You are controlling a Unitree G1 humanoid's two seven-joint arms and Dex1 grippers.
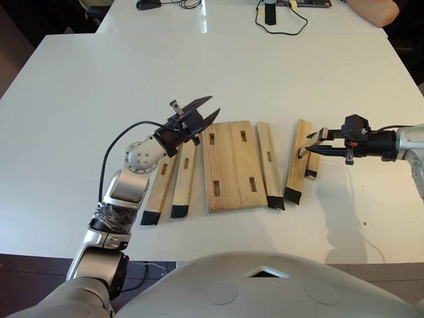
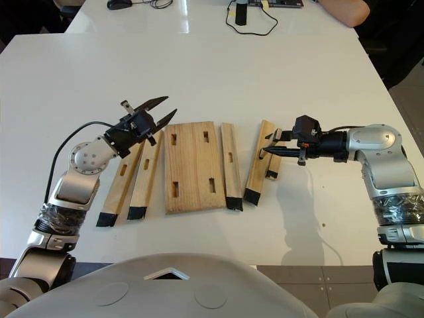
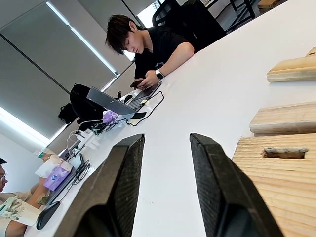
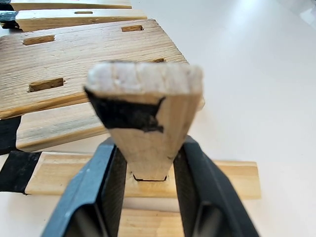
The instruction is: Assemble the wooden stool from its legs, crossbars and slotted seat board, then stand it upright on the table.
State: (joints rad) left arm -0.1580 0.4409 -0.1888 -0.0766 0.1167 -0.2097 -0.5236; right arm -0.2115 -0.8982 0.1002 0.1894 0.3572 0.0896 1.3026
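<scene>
1. Pale wood with four slots: slotted seat board [image 1: 230, 165], flat on the white table [image 1: 79, 99], long edges running away from the robot.
2. Left of the seat board: first leg [image 1: 185, 180] just beside its left edge, second leg [image 1: 159, 192] just left of that. Both flat, black tape on the near ends.
3. Right of the seat board: third leg [image 1: 268, 162] just beside its right edge, fourth leg [image 1: 298, 162] farther right and slanted, short bar [image 1: 312, 165] just right of that. Black tape on the near ends here too.
4. Left gripper [image 1: 205, 110]: partly open, nothing between the fingers, at the seat board's far left corner, over the far end of the first leg.
5. Right gripper [image 1: 310, 144]: right of the seat board, at the fourth leg and short bar. Clamped narrow on a wooden piece [image 4: 145, 108] with a ragged black mark under its end; which part of the stool, impossible to tell.
6. Beyond the seat board, on a second desk [image 1: 218, 16]: black mouse [image 1: 148, 4], black box [image 1: 270, 13] and looped cable [image 1: 291, 30]. Any lettering there too small to read.
</scene>
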